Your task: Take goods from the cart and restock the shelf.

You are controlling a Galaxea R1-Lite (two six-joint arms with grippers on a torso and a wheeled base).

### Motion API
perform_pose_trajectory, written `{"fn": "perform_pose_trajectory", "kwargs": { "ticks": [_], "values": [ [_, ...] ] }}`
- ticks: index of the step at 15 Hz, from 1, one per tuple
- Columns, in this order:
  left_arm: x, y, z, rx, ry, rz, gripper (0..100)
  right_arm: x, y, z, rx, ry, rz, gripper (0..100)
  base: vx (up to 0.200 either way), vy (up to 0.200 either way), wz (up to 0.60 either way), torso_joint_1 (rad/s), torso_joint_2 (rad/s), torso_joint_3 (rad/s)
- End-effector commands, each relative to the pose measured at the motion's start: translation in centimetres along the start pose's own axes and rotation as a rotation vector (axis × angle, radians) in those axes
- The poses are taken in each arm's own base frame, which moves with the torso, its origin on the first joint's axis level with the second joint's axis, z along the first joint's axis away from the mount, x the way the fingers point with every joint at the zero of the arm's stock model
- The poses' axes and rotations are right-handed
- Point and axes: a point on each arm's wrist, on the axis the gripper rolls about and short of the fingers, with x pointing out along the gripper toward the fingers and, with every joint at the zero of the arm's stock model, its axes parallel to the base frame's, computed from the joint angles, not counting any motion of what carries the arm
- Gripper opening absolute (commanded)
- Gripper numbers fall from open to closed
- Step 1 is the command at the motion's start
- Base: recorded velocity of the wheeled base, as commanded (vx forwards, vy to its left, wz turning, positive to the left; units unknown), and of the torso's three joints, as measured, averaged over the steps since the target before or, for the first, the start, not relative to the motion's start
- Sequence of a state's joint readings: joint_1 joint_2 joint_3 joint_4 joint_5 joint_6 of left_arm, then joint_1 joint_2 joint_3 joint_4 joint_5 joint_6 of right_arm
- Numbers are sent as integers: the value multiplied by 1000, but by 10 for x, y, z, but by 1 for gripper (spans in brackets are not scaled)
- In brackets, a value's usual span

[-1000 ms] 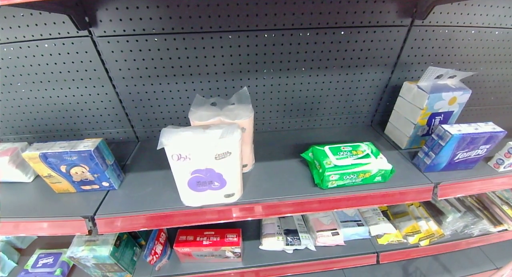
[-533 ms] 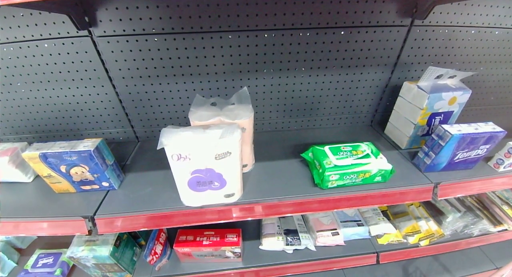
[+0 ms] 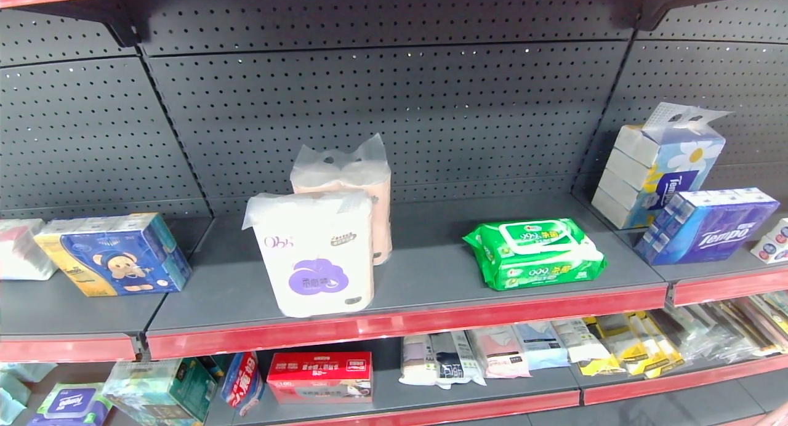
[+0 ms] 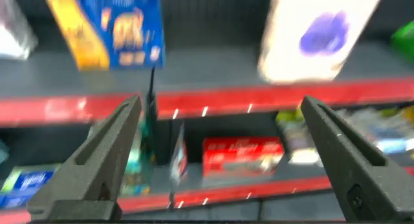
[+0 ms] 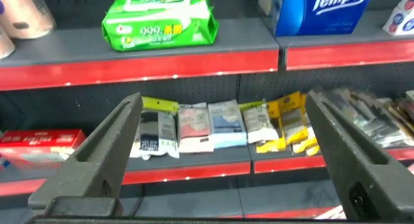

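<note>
Nothing on the shelf (image 3: 431,272) has shifted in the last second, the roll pack (image 3: 317,253) and wipes (image 3: 535,253) standing well apart as before, and since the left hand (image 4: 220,102) and right hand (image 5: 223,96) face it spread wide and empty, a fresh pick from the cart likely comes next.

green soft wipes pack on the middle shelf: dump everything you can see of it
The green soft plastic wipes pack is a flat, pillow-shaped pouch with a white flap label on top and crimped ends. It looks sealed and intact. It lies flat, slightly skewed, near the red front edge of the dark grey shelf board, toward its right end. Only the board touches it; the white toilet roll pack stands well apart.
</note>
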State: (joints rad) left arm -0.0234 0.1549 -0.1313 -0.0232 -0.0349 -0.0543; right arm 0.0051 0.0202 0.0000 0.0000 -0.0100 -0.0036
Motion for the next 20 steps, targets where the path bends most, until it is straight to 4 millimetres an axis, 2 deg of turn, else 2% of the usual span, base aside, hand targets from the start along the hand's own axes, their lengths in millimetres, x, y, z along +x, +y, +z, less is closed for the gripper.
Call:
{"fn": "perform_pose_trajectory", "kwargs": {
  "ticks": [1,2,3,4,8,11,14,16,20],
  "values": [
    [71,-5,104,-61,55,-51,100,-2,0,0,1,-20,-4,100,0,0,0,0,0,0],
    [82,-5,113,-66,60,-39,100,-2,0,0,2,-20,-4,100,0,0,0,0,0,0],
    [104,-4,117,-80,111,-4,100,-2,0,0,2,-20,-4,100,0,0,0,0,0,0],
    [119,1,111,-103,170,39,100,-2,0,0,2,-20,-4,100,0,0,0,0,0,0],
    [127,6,83,-128,294,79,100,-2,0,0,2,-20,-4,100,0,0,0,0,0,0],
    [140,11,57,-136,440,116,100,-2,0,0,2,-20,-4,100,0,0,0,0,0,0],
    [160,16,44,-137,538,164,100,-2,0,0,2,-20,-4,100,0,0,0,0,0,0],
    [182,20,28,-124,610,171,100,-2,0,0,2,-20,-4,100,0,0,0,0,0,0],
    [213,25,8,-79,675,161,100,-2,0,0,2,-20,-4,100,0,0,0,0,0,0]
  ]
}}
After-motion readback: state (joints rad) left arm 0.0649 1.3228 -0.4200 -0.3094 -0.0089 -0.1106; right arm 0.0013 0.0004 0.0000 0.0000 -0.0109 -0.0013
